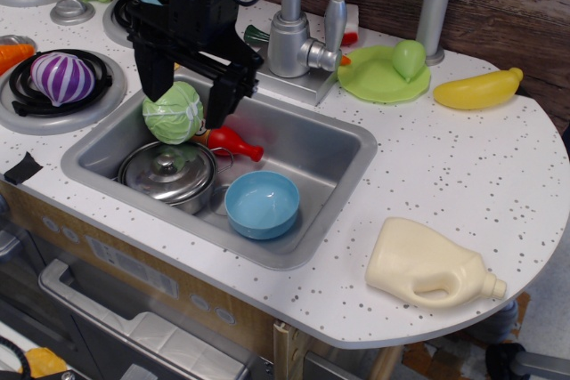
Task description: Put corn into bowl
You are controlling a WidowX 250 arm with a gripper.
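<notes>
The light-blue bowl [262,205] stands empty in the front of the steel sink [312,153]. My black gripper [183,102] hangs over the sink's back left corner with its jaws wide apart. A green cabbage [172,114] sits right below and between the fingertips [216,111]. The corn does not show clearly. Only a small yellow-orange sliver [202,134] peeks out at the cabbage's lower right, and that is the end of a red toy [233,141].
A lidded steel pot [168,173] fills the sink's left front, touching the bowl's side. The faucet [298,37] rises behind the sink. A green plate [383,76] with a green fruit, a yellow banana [478,90], a cream jug [430,265] and a purple vegetable [61,78] lie around.
</notes>
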